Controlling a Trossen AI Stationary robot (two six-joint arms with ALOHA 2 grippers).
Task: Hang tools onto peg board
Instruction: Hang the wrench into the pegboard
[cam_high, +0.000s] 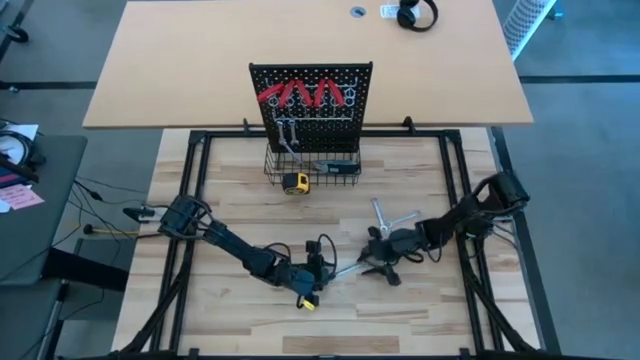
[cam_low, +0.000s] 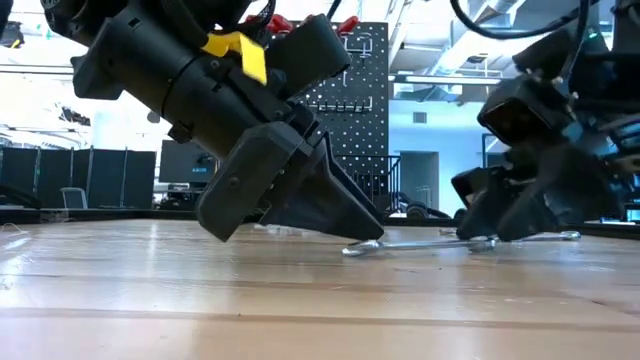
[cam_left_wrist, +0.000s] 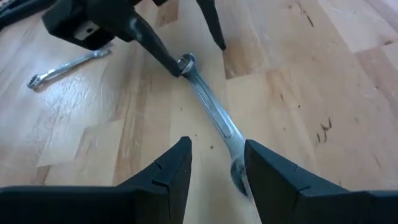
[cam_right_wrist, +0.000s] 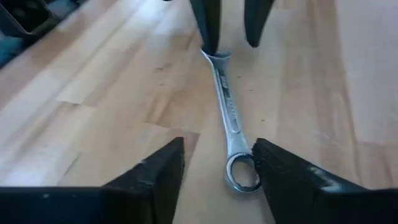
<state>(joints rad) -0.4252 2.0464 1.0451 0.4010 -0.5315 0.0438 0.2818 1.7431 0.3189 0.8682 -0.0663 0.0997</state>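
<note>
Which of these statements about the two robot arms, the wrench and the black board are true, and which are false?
1. A slim silver wrench lies flat on the wooden table between the left gripper and the right gripper. True.
2. The red-handled pliers lie on the table beside the wrench. False: they hang on the upright black peg board.
3. Both grippers have their fingers open, one at each end of the wrench. True.
4. The wrench is lifted clear of the table. False: it rests on the wood.
5. A second silver wrench lies on the table too. True.
</note>
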